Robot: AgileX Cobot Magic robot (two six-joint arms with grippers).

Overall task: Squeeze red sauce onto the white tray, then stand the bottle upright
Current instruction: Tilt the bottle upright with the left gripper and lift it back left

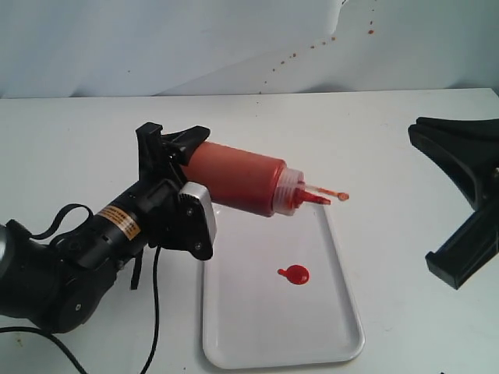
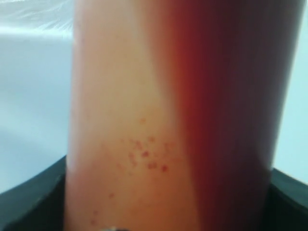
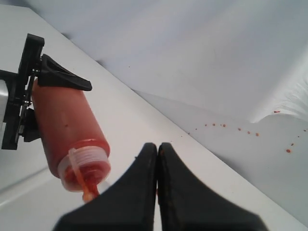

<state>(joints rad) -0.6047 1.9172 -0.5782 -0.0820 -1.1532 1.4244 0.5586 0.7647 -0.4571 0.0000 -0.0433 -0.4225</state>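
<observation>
While clamped left of centre in the exterior view, left gripper (image 1: 191, 167) pinching the bottle (image 1: 238, 179) at its bottom end, with black fingers (image 1: 189, 141) on two sides of the orange-red body. Held in the air, lying almost horizontal and tilted a little down, with the red nozzle (image 1: 308, 199) pointing to the right above the far end of the white tray (image 1: 257, 327). Thin tip cap (image 1: 341, 195) off the nozzle, hanging just beside it on its tether. Further down on the tray, near its middle, the red sauce (image 1: 294, 274): one glossy round blob with a small tail, well apart from the nozzle. At the right, above the white table (image 1: 374, 125), right gripper (image 3: 157, 147) with both black fingers pressed together, tips touching, holding nothing. Behind, small red splashes on the pale backdrop (image 1: 156, 39).
</observation>
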